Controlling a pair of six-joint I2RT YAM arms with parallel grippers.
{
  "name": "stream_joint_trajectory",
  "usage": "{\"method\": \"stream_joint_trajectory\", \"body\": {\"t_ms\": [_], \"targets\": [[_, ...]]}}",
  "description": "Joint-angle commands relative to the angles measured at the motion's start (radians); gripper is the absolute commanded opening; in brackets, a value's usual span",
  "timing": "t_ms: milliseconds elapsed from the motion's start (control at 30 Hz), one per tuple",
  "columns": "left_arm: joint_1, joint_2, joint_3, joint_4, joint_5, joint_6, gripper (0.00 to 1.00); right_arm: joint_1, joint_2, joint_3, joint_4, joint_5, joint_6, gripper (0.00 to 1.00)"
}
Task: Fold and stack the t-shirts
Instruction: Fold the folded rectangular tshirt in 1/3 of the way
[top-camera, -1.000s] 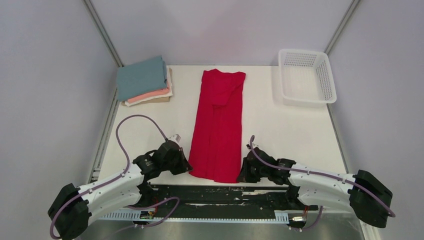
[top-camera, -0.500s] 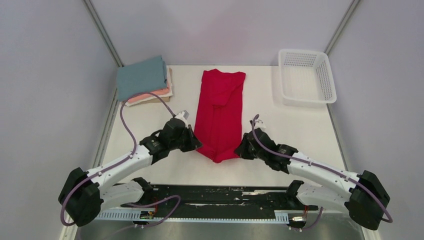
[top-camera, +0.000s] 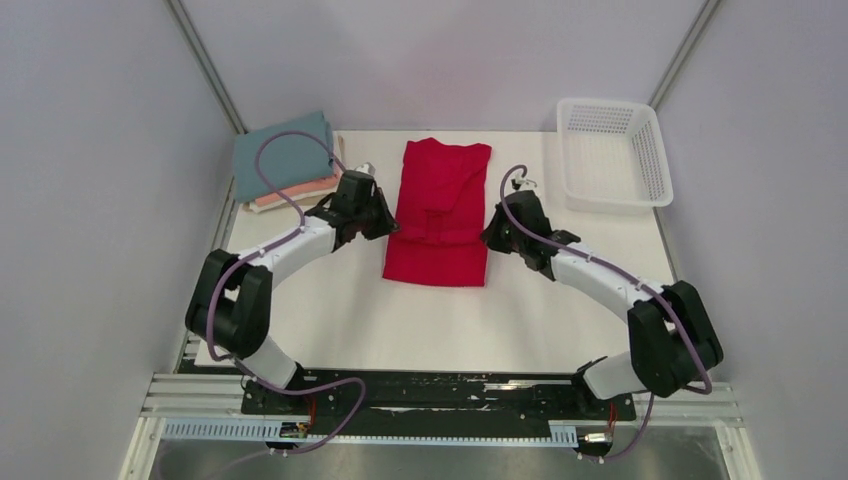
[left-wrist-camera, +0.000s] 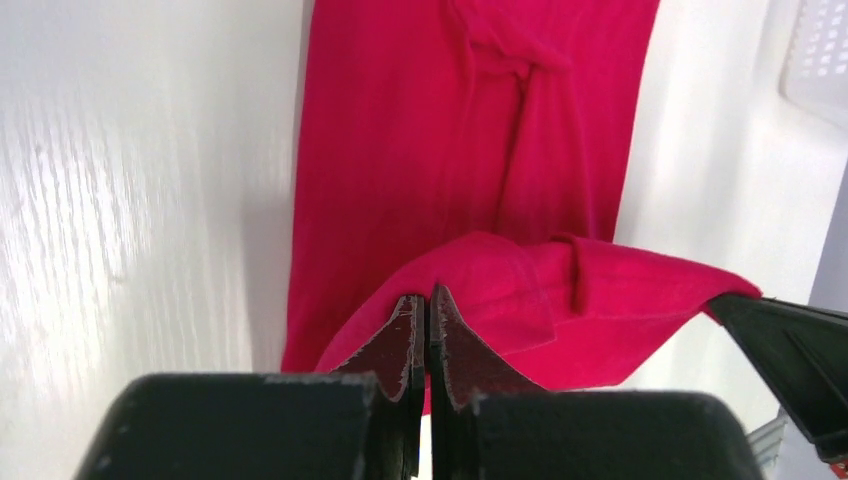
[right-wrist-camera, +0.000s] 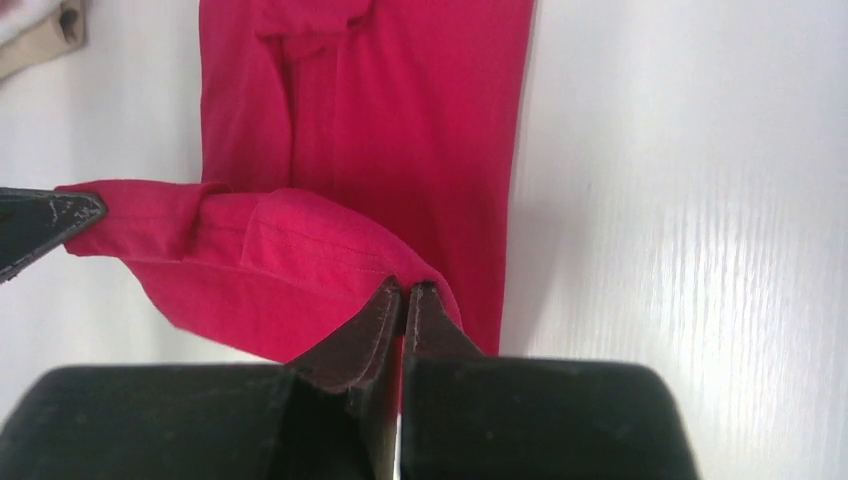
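The left tool (left-wrist-camera: 428, 300) and right tool (right-wrist-camera: 403, 290), each pinched tight on a hem corner of the red t-shirt (top-camera: 437, 262), hold that edge lifted over the shirt's middle, apparently to halve its length.

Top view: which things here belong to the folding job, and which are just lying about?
Part of the job:
- red t-shirt, its hem pinched by the left gripper and right gripper
- pile of folded shirts, far left corner

Just lying about:
- white basket, far right corner
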Motion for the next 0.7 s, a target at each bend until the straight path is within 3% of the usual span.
{"method": "stream_joint_trajectory", "body": {"t_ms": [0, 467, 533, 667], "targets": [[0.027, 0.097, 0.126, 0.009, 0.044, 0.085, 0.0, -0.055, 0.087, 0.101, 0.106, -0.058, -0.071, 0.0], [0.112, 0.322, 0.328, -0.059, 0.114, 0.139, 0.0, -0.166, 0.341, 0.236, 0.192, -0.211, -0.131, 0.01], [0.117, 0.354, 0.354, -0.061, 0.128, 0.148, 0.06, -0.189, 0.376, 0.256, 0.193, -0.233, -0.132, 0.06], [0.123, 0.408, 0.408, -0.054, 0.165, 0.159, 0.32, -0.233, 0.435, 0.322, 0.19, -0.281, -0.136, 0.18]]}}
